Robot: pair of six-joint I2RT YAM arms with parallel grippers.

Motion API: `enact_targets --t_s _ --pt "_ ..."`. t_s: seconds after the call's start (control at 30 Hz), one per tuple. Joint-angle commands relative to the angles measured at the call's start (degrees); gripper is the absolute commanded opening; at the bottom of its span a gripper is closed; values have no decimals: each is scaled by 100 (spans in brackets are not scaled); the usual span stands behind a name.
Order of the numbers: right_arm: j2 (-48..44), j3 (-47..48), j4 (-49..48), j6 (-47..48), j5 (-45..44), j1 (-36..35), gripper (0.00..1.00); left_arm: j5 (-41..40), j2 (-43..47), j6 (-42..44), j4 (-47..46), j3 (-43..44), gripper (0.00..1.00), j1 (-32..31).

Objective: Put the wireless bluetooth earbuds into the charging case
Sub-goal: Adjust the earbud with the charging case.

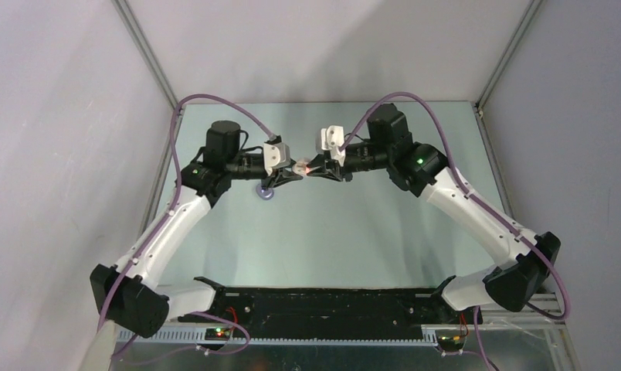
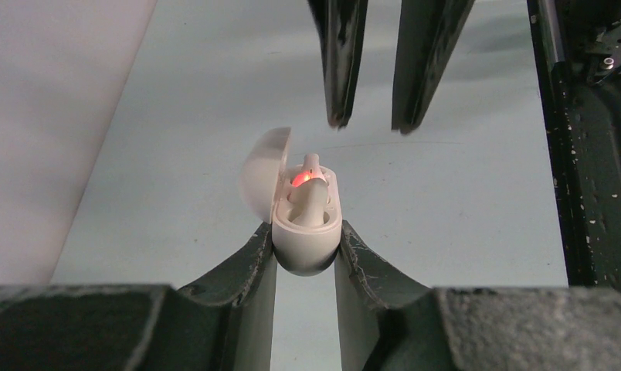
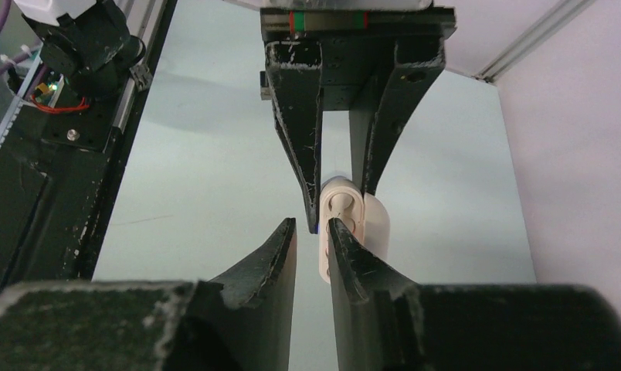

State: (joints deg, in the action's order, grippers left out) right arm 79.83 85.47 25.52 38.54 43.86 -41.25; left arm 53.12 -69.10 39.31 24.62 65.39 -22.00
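Pale tabletop (image 2: 176,116), charging case (image 2: 306,236) clamped in left tool (image 2: 306,232), parted right tool (image 2: 371,124) opposite

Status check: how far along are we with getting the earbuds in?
Done: the left gripper clamps the charging case, lid open, and both earbuds sit inside. In hand: the right gripper hovers open and empty, facing the case. Left: no loose earbud is visible.
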Motion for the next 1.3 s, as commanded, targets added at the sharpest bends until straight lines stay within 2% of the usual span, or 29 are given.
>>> enact_targets --t_s 0.0,0.37,0.7,0.83,0.9,1.07,1.13,1.27 --pt "90 45 9 391 -195 -146 27 -26 285 217 -106 -22 0 -70" --pt "255 25 -266 303 -655 -269 31 -17 352 343 -87 -43 0 -97" --pt "307 -33 -530 268 -1041 -396 23 -8 355 372 -104 -64 0 -101" --pt "286 -35 -522 199 -994 -404 25 -17 351 376 -98 -71 0 -104" --pt "295 -43 -503 210 -984 -405 22 -10 345 375 -105 -74 0 -103" --pt "281 -52 -421 258 -942 -390 4 -14 352 420 -96 -79 0 -100" --pt "258 -57 -398 252 -846 -353 0 33 361 500 -53 -79 0 -105" --pt "237 -70 -435 87 -640 -253 0 105 385 891 91 -48 0 -105"
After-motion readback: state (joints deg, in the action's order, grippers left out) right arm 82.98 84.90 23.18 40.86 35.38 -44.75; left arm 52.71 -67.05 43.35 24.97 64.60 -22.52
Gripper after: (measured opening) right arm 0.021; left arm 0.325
